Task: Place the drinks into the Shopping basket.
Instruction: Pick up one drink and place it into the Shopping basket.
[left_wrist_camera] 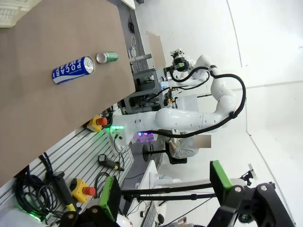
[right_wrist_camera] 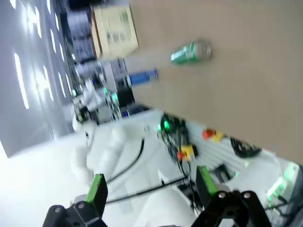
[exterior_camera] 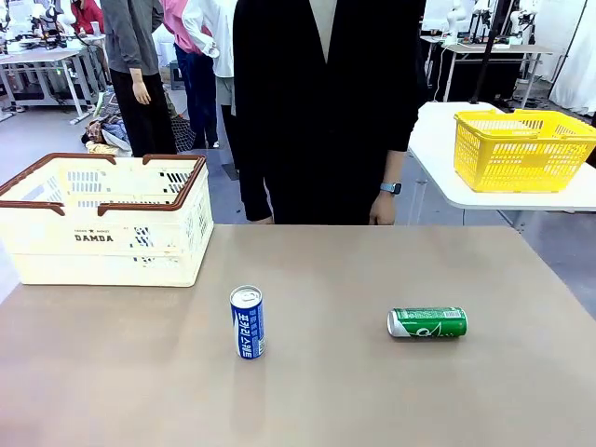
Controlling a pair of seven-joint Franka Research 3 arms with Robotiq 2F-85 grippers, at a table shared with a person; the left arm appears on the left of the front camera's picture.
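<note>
Left gripper (left_wrist_camera: 163, 176) hangs clear of the table (left_wrist_camera: 47, 94) in its wrist view, at the bottom of the frame, with its green pads (left_wrist_camera: 110, 197) spread wide and nothing between them. The right gripper (right_wrist_camera: 151, 183) sits at the bottom of its own blurred wrist view, jaws likewise wide apart and holding nothing.

In the front view the blue can (exterior_camera: 247, 322) stands upright on the tan table (exterior_camera: 326, 400), a little left of centre in the frame, its silver top up. The green can (exterior_camera: 427, 322) lies on its side to the right of centre, silver top pointing toward picture left, well apart from the blue one. The Shopping basket (exterior_camera: 102, 237) rests at the left side of the frame toward the far edge of the table, cream-white with a brown rim and "DAMDA" on its near wall; neither can is in it.

In the left wrist view the blue can (left_wrist_camera: 73, 70) and green can (left_wrist_camera: 107, 57) appear in the upper left. In the right wrist view the green can (right_wrist_camera: 191, 52), blue can (right_wrist_camera: 142, 76) and basket (right_wrist_camera: 115, 30) show along the top, all smeared.

A person (exterior_camera: 321, 112) in dark clothes stands at the far edge, one hand (exterior_camera: 382, 210) hanging by the table edge. A yellow basket (exterior_camera: 521, 149) sits on a separate white table at upper right.
</note>
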